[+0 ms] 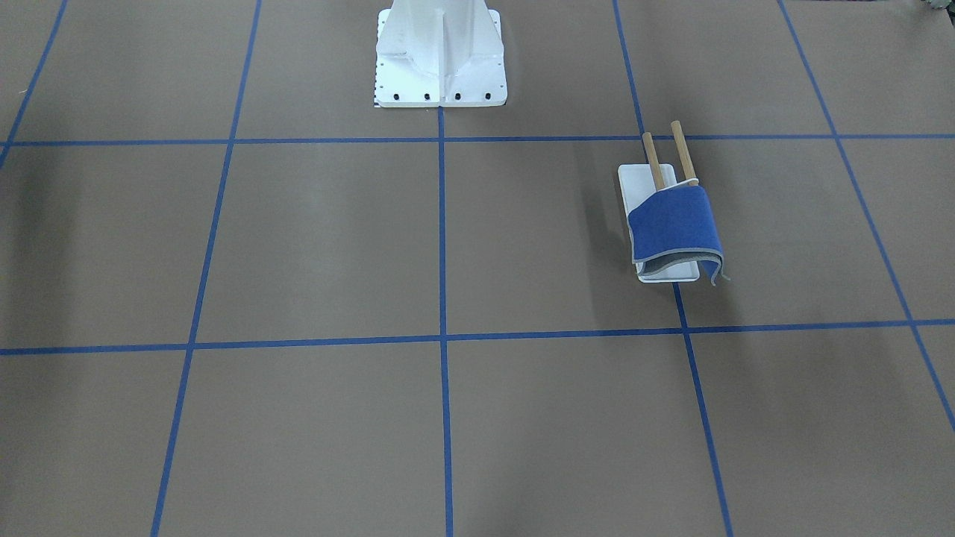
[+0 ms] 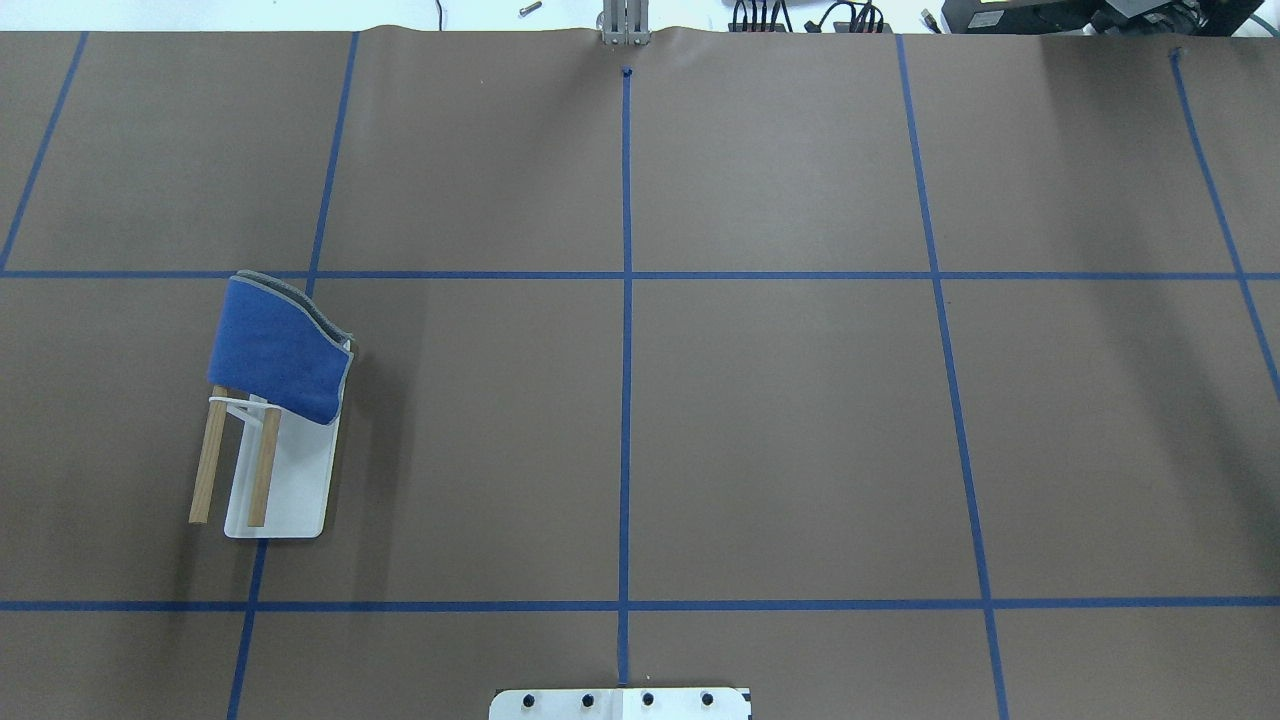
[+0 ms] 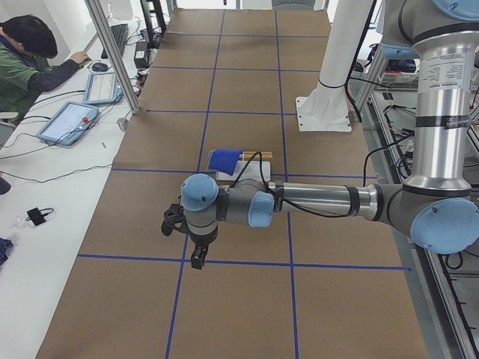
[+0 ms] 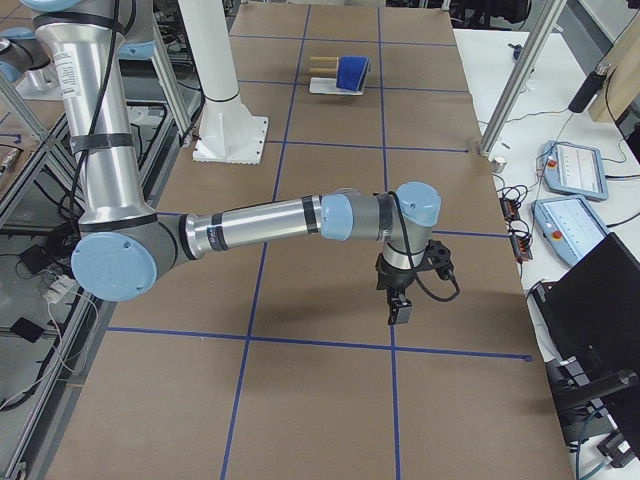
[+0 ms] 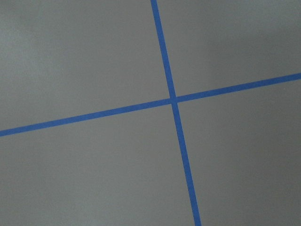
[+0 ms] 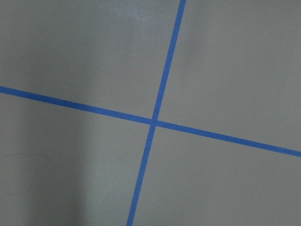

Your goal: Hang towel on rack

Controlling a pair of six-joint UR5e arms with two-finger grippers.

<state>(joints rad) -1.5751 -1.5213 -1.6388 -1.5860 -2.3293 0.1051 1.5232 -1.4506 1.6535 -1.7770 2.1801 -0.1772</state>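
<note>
As the towel lies draped blue face up across both wooden dowels of the rack, with its grey underside showing at the drooping hem past the rack's white base, I judge the hanging done and the task at its close. Bare dowel ends stick out at the rack's other end. Well apart from the rack, the left arm and the right arm hover over the brown table. I cannot tell whether their jaws are released or clenched, since only the side views show them. Any next move calls for staying clear of the rack, or at most centring the cloth.
</note>
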